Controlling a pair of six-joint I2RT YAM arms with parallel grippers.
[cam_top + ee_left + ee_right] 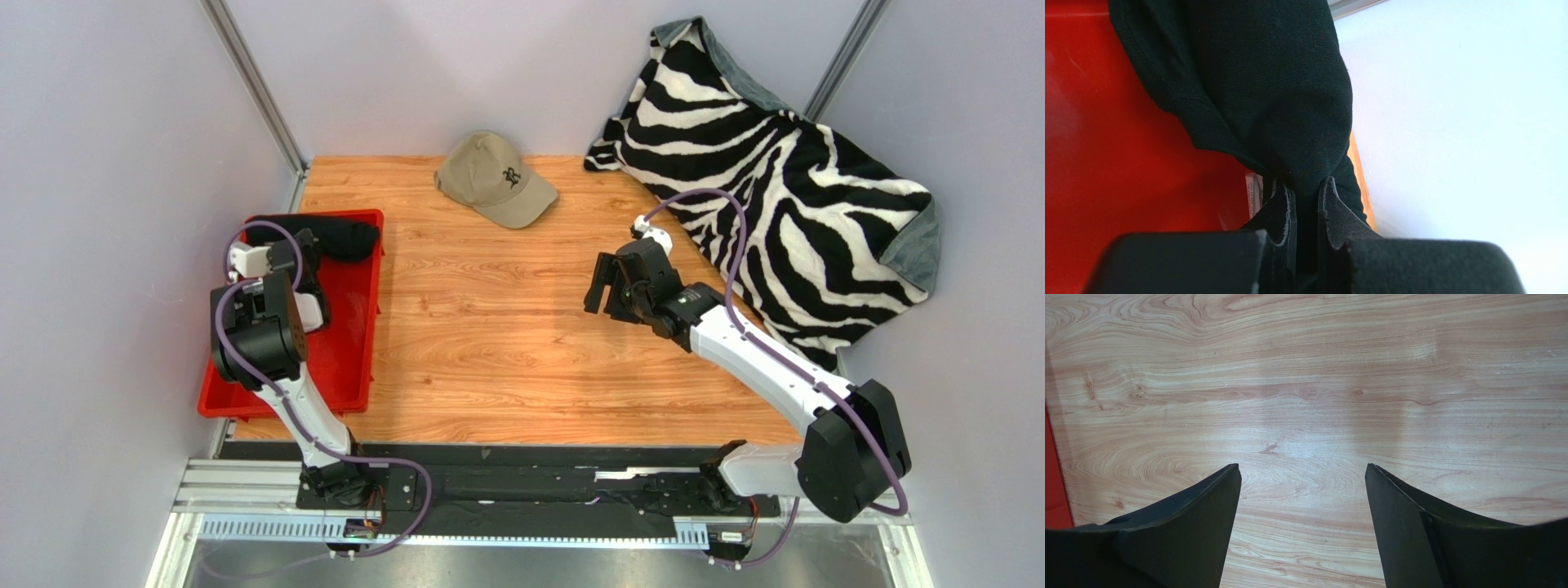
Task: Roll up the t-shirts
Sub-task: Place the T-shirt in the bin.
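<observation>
Right, black t-shirt (334,237) sat bunched in a dark bundle at the far end of the red tray (350,355), at the table's (491,343) left edge. Left gripper (304,249) was inside the tray, right at the near side of the bundle, touching it.

Left wrist view: jaws shut, with a fold of the t-shirt (1260,92) pinched between the fingertips (1281,202). Rest of the fabric bulged out just beyond the left gripper (1306,190). Red tray floor (1106,153) showed to one side, white wall to the other. Can't tell whether the cloth was lifted off the tray floor or resting on it.

Right gripper (601,288) hung over bare wood mid-table, well apart from the t-shirt. Right wrist view: right gripper (1303,468) spread wide, nothing between the jaws, nothing touched, just wood grain beneath.

Tan cap (497,180) lay at the far edge of the table. Zebra-striped blanket (785,184) was draped at the far right corner.
</observation>
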